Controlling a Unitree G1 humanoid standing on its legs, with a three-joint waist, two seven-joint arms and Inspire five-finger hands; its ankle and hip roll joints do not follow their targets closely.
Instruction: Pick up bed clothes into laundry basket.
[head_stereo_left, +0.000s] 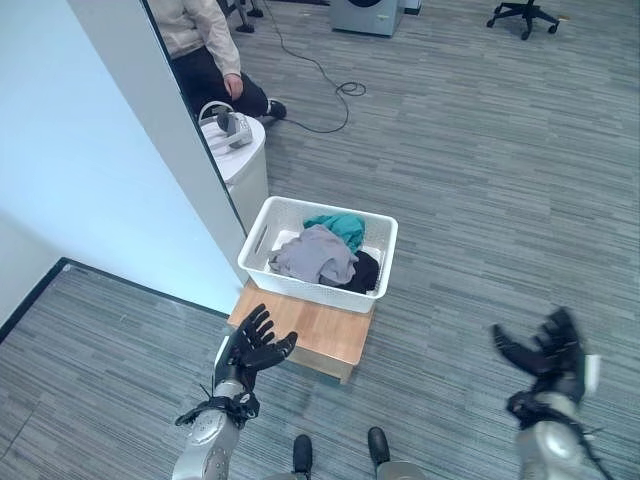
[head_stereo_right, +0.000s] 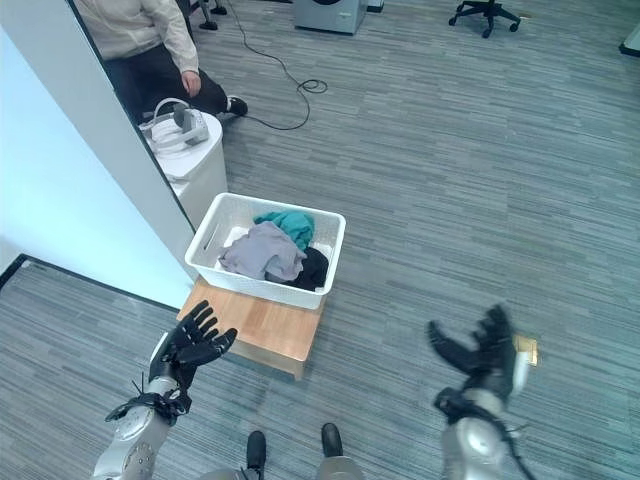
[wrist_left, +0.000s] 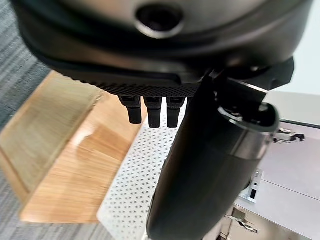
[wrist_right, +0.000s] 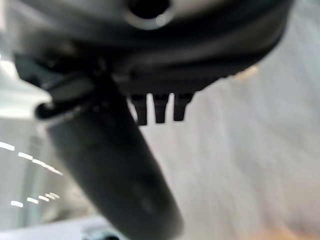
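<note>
We see both robot hands, left (head_stereo_left: 255, 347) and right (head_stereo_left: 545, 350), spread, empty; clothes (head_stereo_left: 318, 254) fill basket (head_stereo_left: 262, 238) at 12 o'clock on low wooden stool (head_stereo_left: 320, 333).

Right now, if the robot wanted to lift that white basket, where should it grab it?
Probably by the handle slot in the white basket's left end wall, and most likely a matching one on the opposite end. Both open hands, left and right, come in from the sides.
</note>
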